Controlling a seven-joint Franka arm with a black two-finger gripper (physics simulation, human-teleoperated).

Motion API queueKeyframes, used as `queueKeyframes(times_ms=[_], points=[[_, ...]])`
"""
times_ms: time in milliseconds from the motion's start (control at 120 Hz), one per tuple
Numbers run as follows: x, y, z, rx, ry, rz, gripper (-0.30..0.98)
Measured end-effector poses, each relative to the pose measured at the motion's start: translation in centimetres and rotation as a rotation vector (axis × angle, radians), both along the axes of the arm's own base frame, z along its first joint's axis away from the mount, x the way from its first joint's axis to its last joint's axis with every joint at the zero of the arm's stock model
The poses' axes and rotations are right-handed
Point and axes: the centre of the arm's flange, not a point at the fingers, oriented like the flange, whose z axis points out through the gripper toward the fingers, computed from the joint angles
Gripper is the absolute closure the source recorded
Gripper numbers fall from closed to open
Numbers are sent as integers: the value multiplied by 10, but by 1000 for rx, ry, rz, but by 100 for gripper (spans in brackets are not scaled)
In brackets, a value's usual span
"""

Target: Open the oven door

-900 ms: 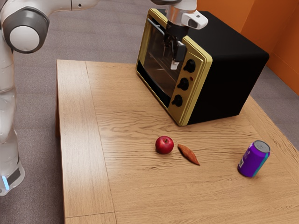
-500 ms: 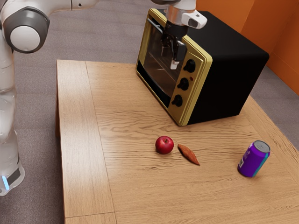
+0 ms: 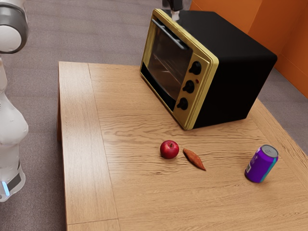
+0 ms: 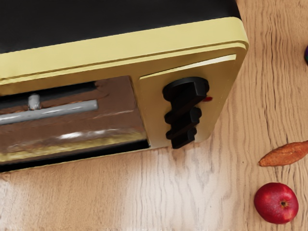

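Gripper (image 3: 175,15) of mine, whose opening I cannot tell, has risen from before the glass toward the oven's (image 3: 240,62) top front edge, while the door (image 3: 166,65) stays shut behind its handle (image 4: 62,109), so pulling, I judge, must still come.

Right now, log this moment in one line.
door: shut | handle: untouched | gripper: up near oven's upper front edge | status: door not yet opened
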Motion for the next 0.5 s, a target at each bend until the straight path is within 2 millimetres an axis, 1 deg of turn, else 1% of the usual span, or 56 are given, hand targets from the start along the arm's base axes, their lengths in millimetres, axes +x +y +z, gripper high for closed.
queueKeyframes(times_ms=[42,100,192,233,267,308,342,383,425,458,467,483,492,500], points=[[-13,14,9,26,-6,27,0],[-26,45,14,49,0,76,0],[-48,111,15,56,15,173,0],[-61,134,17,56,14,193,0],[-76,156,20,54,11,216,0],[-92,177,22,54,7,230,0],[-103,190,24,55,4,233,0],[-115,201,27,64,1,229,0],[-130,205,34,84,-8,239,0],[-137,209,35,91,-11,242,0],[-138,210,35,93,-11,241,0],[-130,259,-17,-28,50,242,1],[-141,264,-12,-20,39,268,1],[-148,263,-5,-7,27,281,1]])
